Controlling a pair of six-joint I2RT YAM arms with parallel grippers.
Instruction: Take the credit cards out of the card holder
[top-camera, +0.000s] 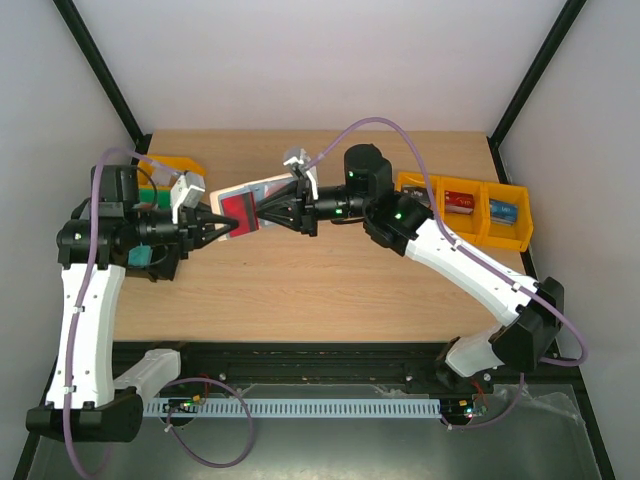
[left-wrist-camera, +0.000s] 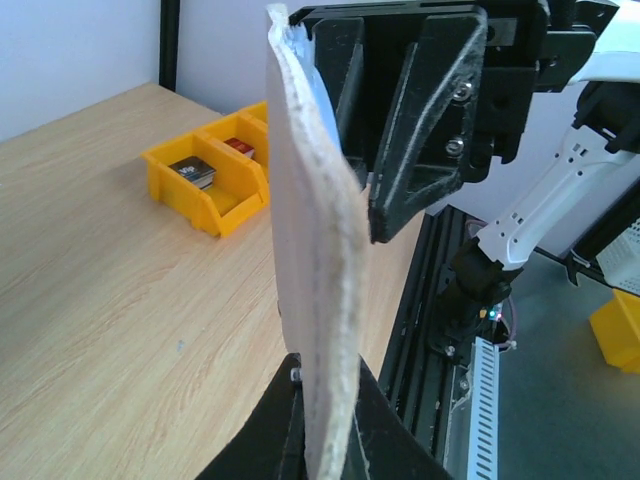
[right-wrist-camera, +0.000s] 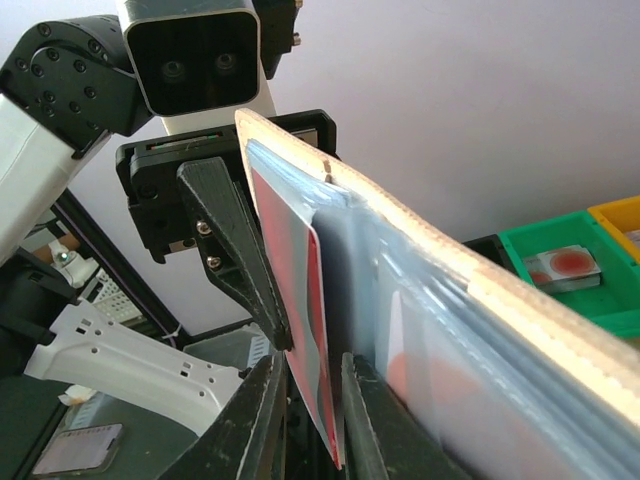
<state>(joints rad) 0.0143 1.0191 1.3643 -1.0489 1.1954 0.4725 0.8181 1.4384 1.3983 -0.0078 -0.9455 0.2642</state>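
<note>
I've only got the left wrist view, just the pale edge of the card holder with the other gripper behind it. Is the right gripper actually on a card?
Observer: In the right wrist view a red card juts from the blue inside of the card holder. The right gripper has a finger on each side of the card's edge, but I cannot tell whether it pinches.
Operator: Any other cards showing?
Observer: Only a reddish shape behind the clear pocket, too blurred to name.
Operator: What's by the left arm?
Observer: A green bin holding a small white item with a red spot.
</note>
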